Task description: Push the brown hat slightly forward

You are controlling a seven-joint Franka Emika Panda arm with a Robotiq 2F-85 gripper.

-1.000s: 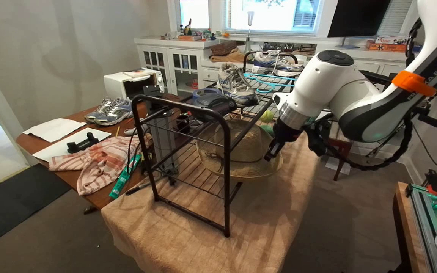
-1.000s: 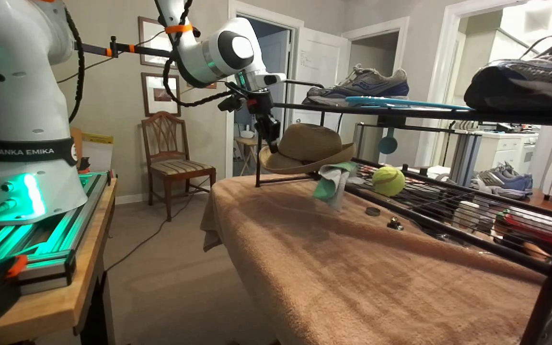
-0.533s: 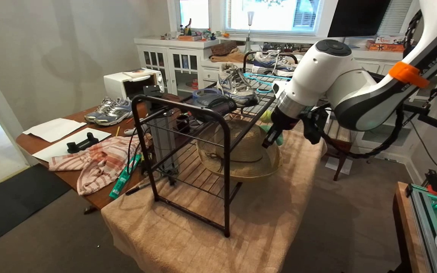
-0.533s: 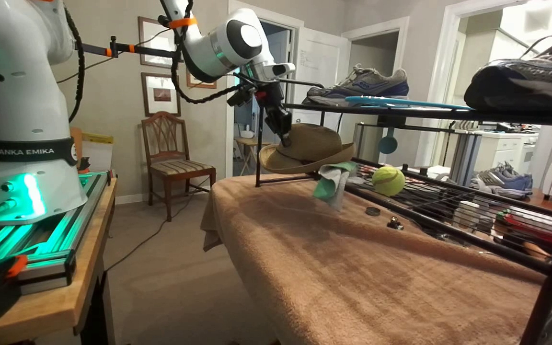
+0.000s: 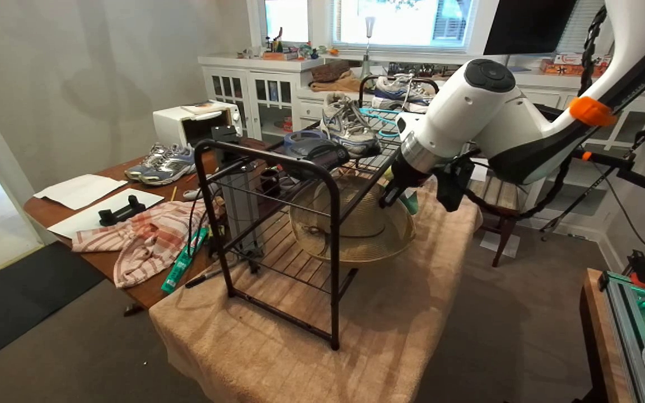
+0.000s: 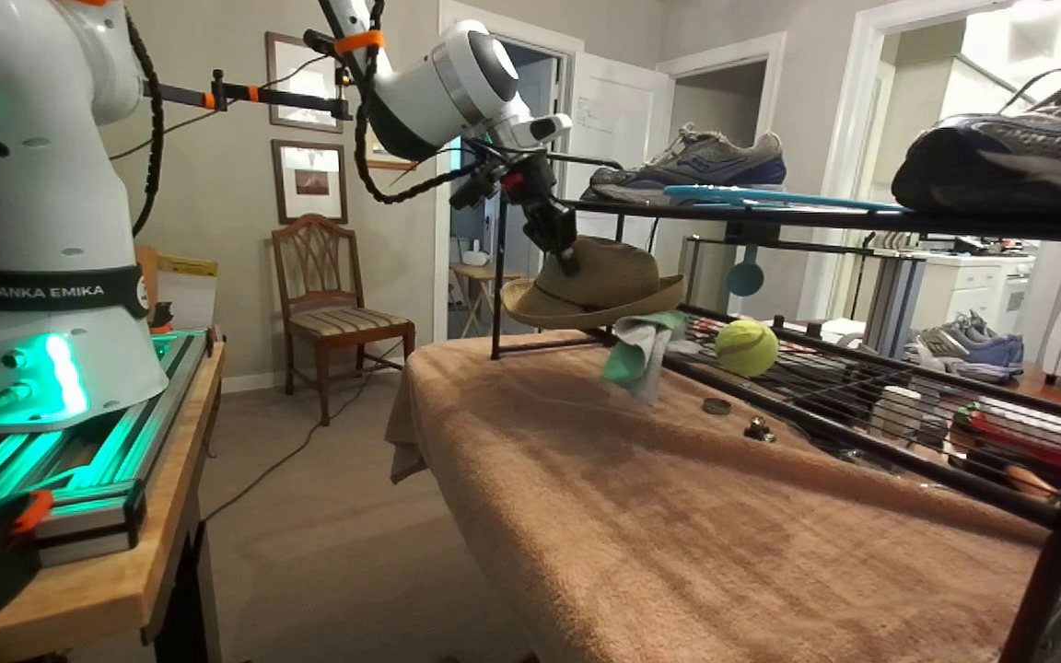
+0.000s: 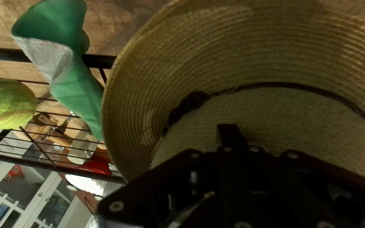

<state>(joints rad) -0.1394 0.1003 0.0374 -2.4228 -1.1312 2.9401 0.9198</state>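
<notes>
In an exterior view, the hat [image 5: 359, 224] lies low on the rack [image 5: 334, 268], toward the right. In an exterior view, a cloth [image 6: 646, 348] hangs at its near right. In the wrist view, the hand [image 7: 230, 134] is pressed together, its tip seemingly touching the crown.

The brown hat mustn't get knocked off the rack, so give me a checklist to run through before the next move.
1. Tool shut: ok.
2. Tip lined up with the crown of the brown hat: ok, it lies over it in the wrist view.
3. Firm contact there: cannot tell.
4. Brim within the rack rail: not ok, it juts past.
5. Green-and-gray cloth free of the brim: cannot tell, their outlines meet.
6. Tennis ball away from the hat: ok, apart.
</notes>
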